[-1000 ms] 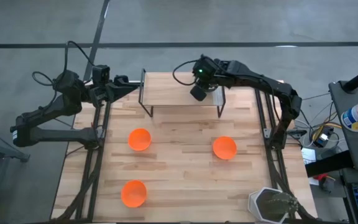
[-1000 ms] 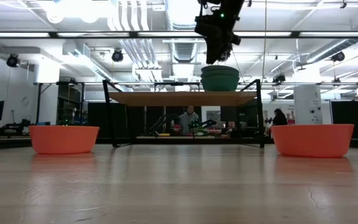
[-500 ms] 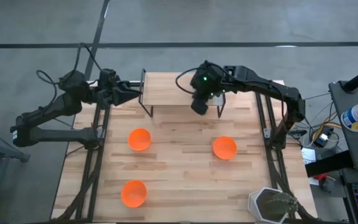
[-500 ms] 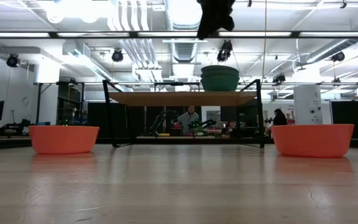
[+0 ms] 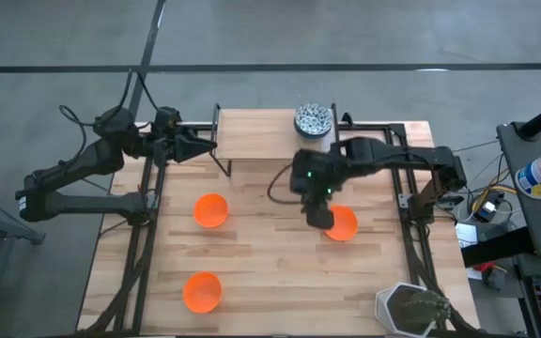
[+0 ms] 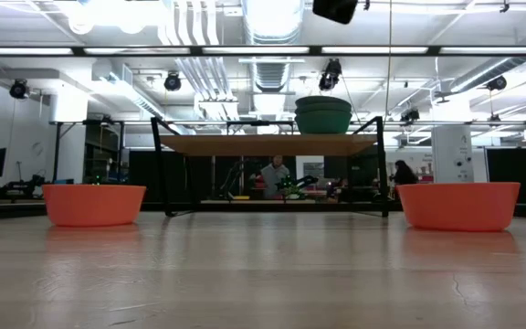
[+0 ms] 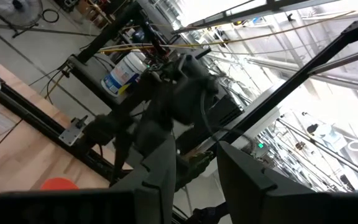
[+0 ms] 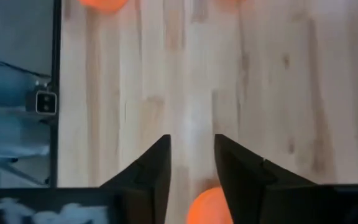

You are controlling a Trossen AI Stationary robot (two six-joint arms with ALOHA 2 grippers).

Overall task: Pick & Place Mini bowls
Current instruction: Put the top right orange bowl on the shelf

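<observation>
Left arm: at the table's far-left corner, left gripper (image 5: 198,147) in the air beside the left end of the raised wooden shelf (image 5: 261,137); in its wrist view the two dark fingers (image 7: 160,158) stand apart with nothing between them. Orange mini bowl (image 5: 210,210): on the butcher-block table (image 5: 270,272), left of centre, upright and empty. Second orange mini bowl (image 5: 202,292): near the front edge, directly in front of the first, well apart from it. Shelf: black wire legs, across the far edge of the table; in the low view a stack of speckled bowls (image 6: 323,115) sits on its right part, and from above the top one shows as a speckled blue-grey and white mini bowl (image 5: 314,120). Right arm: reaching from the right side toward the centre, right gripper (image 5: 318,214) over the left rim of the third orange mini bowl (image 5: 344,224); its wrist view shows the fingers (image 8: 154,171) parted with tabletop and part of an orange bowl in the gap, gripping nothing. White hexagonal plant pot (image 5: 409,310): front-right corner.
</observation>
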